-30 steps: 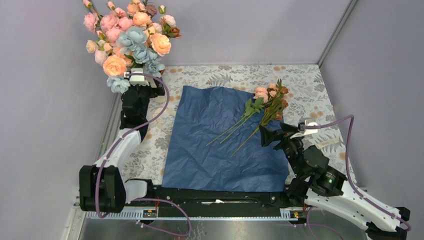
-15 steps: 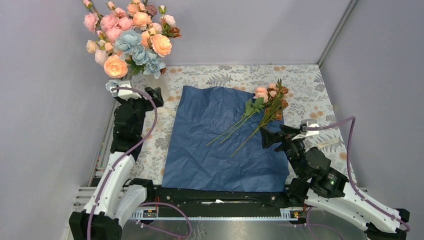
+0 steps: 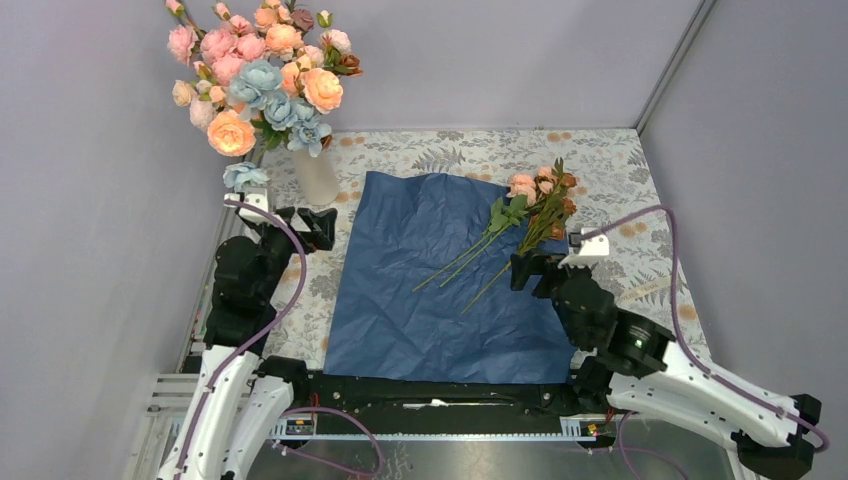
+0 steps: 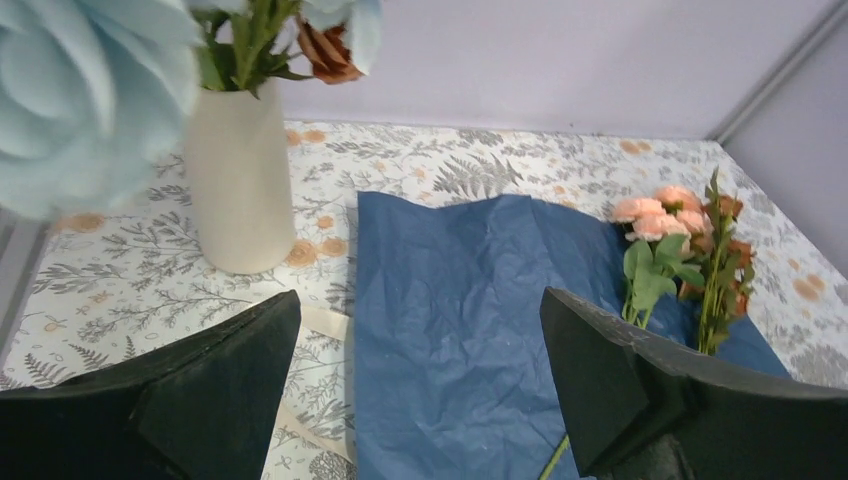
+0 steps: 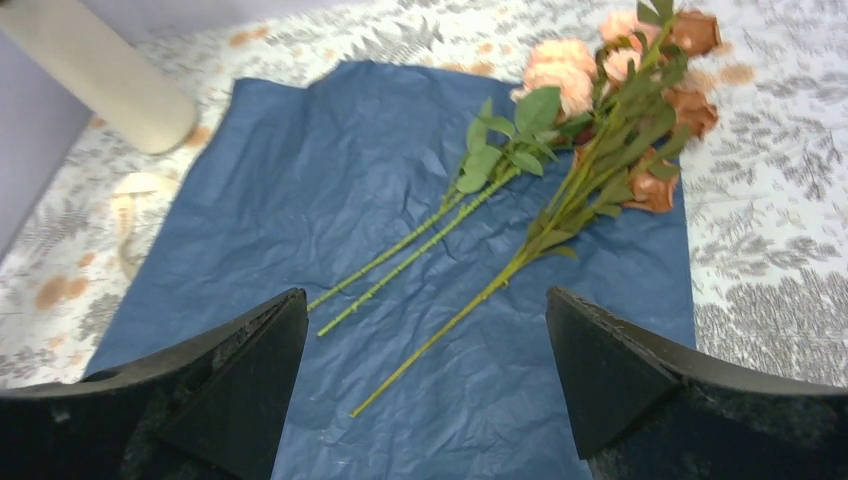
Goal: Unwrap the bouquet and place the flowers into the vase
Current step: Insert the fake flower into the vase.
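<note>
Top external view: vase (image 3: 314, 176) at the far-left of the table (image 3: 620, 170) holds most flowers (image 3: 262, 75), probably parked there clear of the wrap. Remaining stems (image 3: 512, 213) lie on flattened navy paper (image 3: 420, 300), exposed for pickup. Left end effector (image 4: 418, 310) spread, empty, near vase. Right end effector (image 5: 425, 295) spread, empty, just beside the stems.

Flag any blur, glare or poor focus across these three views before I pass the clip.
Top external: even soft light, no glare, creases in the navy paper crisp. Left wrist: a pale blue bloom close to the lens is out of focus; the vase behind it reads clearly. Right wrist: slightly soft throughout, loose flowers legible, fingers dark with little detail.
</note>
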`<state>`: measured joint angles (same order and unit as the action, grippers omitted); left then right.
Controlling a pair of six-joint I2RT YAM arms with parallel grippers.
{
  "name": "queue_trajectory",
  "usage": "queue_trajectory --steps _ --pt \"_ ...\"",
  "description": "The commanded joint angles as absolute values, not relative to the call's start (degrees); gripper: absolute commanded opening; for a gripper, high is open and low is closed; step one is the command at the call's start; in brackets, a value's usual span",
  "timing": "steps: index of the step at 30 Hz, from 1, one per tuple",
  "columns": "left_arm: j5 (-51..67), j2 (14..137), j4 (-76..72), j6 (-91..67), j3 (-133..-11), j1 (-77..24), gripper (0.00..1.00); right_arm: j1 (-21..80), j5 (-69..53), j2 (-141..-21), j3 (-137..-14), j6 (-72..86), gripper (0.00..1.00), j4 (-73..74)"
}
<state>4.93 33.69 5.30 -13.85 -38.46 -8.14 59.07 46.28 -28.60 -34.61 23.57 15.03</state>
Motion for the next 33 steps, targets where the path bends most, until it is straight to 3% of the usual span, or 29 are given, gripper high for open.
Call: queue_trajectory --steps 1,7,16,25,33 --pt "4.38 33.91 10.91 -11.1 -40.1 -11.11 0.99 57.22 51.44 -37.87 -39.99 32.95 0.94 20.76" --pt "1.4 35.48 15.68 -10.18 -41.52 -11.25 0.99 41.06 33.75 -47.31 -40.0 41.17 0.87 21.0" --pt "4.03 35.84 15.88 -12.45 -42.91 -11.25 0.99 23.29 15.11 -63.76 -42.83 40.85 0.86 15.54" --pt "2.75 34.72 17.04 -12.41 -42.61 -11.25 0.99 17.19 10.9 -78.15 -46.88 41.86 0.86 9.94" --pt "2.7 34.96 17.4 -11.87 -42.8 -11.25 0.99 16.7 15.32 -86.78 -50.82 43.8 0.74 10.31"
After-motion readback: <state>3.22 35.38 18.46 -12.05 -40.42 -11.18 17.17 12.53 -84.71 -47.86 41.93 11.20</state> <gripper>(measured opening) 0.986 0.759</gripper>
